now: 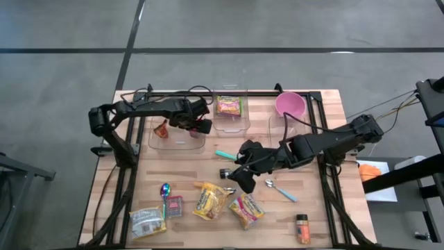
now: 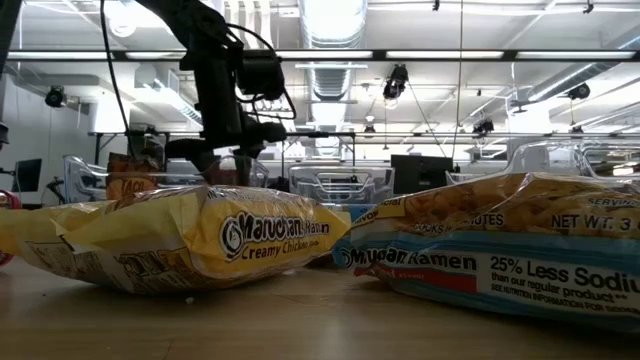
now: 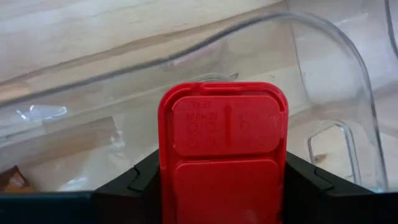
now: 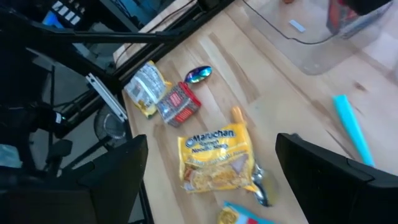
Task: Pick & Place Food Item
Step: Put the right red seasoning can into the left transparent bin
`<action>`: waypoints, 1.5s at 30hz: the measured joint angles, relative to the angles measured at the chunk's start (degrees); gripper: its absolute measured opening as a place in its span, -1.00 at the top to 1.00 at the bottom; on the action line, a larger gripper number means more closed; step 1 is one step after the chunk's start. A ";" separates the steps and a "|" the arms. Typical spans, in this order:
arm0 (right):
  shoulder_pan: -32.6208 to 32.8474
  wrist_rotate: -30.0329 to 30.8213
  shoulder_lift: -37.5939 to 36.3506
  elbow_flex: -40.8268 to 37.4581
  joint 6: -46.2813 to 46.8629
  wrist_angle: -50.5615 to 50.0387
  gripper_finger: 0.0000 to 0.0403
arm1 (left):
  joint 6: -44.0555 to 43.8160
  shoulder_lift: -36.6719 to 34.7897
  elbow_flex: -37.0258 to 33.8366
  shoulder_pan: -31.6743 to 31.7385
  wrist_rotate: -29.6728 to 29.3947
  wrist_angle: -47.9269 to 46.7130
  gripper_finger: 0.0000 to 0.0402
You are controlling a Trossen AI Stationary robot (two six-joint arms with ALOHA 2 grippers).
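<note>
Nearest the low camera lay two ramen packs: a yellow pack [image 2: 190,240] at left of the frame and a blue pack [image 2: 500,260] at right, both flat on the counter [image 2: 300,325].

In the high view, the left end effector [image 1: 201,125] sat at upper centre-left of the frame, over the left clear bin [image 1: 154,144]. Its wrist view showed the fingers part-way open and clamped on a red-lidded container [image 3: 222,149], held above the bin's transparent wall; the red cap showed at [image 1: 206,127] from overhead. An orange-brown packet [image 1: 161,129] already lay in that bin, and the middle bin [image 1: 241,123] held a pack of its own. I judged the placing step to be in hand: the item was lifted and carried to the bin but not yet released. The next move called for lowering it inside the walls, clear of the packet, and then parting the fingers.

The right end effector [image 1: 244,167] hung at lower centre of the high frame, fingers spread wide and holding nothing, above the yellow pack [image 4: 214,155]. A teal stick [image 1: 223,154], a pink bowl [image 1: 289,105] and a spoon [image 1: 281,189] lay around it.
</note>
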 joint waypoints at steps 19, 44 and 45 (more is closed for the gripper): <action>0.00 3.19 -7.32 0.01 -5.23 -6.94 -0.74 | -6.03 -0.07 -3.15 -0.67 -0.31 3.78 -0.05; -0.02 2.92 -7.32 -0.03 -8.52 -8.76 -0.74 | -2.17 -2.01 -3.04 -0.63 3.39 4.33 -0.52; 0.00 2.92 -7.32 -0.03 -8.72 -8.80 -0.74 | -1.77 -2.45 -3.04 -0.63 3.79 4.24 -0.50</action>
